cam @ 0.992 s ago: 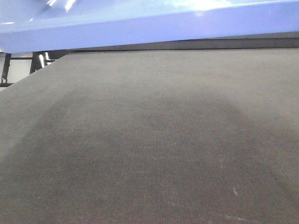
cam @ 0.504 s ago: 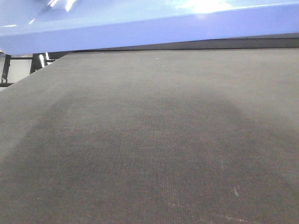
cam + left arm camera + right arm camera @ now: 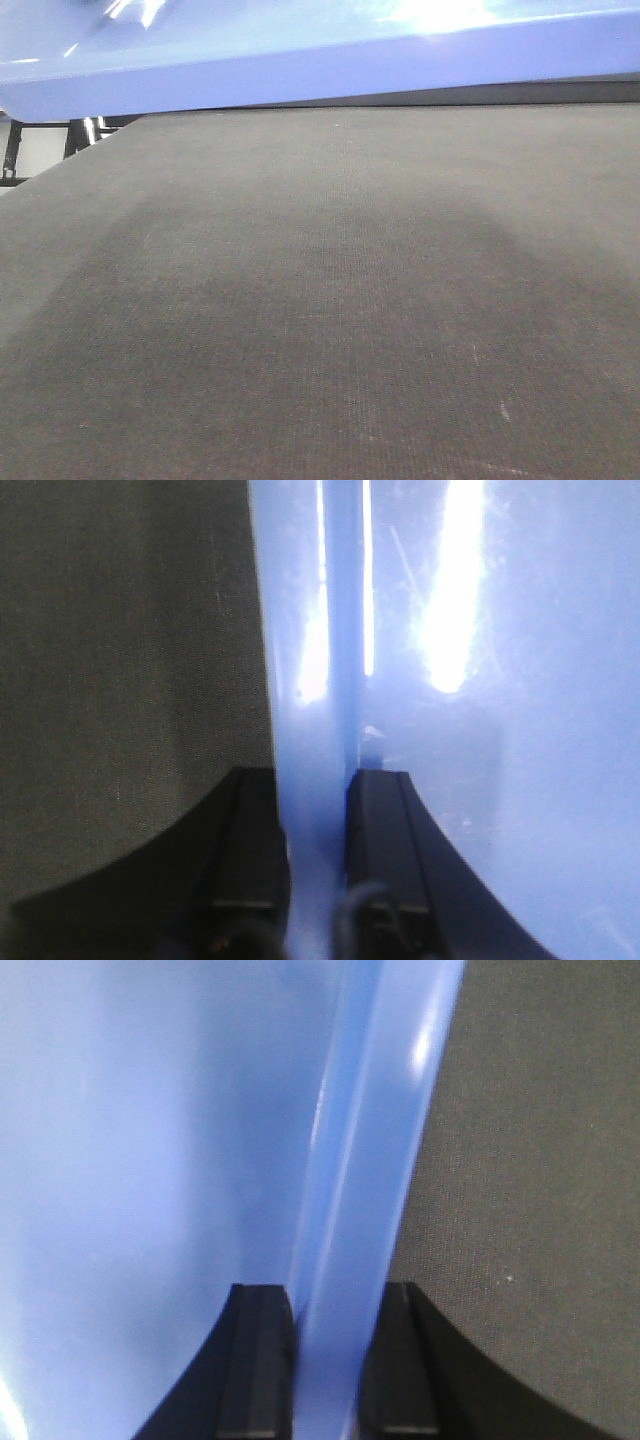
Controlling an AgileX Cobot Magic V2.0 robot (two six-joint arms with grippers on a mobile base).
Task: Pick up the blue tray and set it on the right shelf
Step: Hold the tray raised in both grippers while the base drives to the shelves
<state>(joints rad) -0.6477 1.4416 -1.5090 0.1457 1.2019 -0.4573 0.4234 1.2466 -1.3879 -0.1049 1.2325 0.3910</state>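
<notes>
On the left, the left gripper (image 3: pixel 318 780) is pinched narrow on the tray (image 3: pixel 520 680) rim, with one finger outside over the grey mat (image 3: pixel 120 660) and the other inside the basin. In the front view the tray fills the top edge, and it seems to be held clear of the mat, with a dark band showing beneath it. Over the last second its left end has dipped only a shade and its right end hardly at all, so I judge the lift has paused rather than climbed. On the right, the right gripper (image 3: pixel 335 1300) clamps the opposite rim the same way. Both arms bear the tray; the carry to the shelf looks yet to come, and no shelf shows plainly
</notes>
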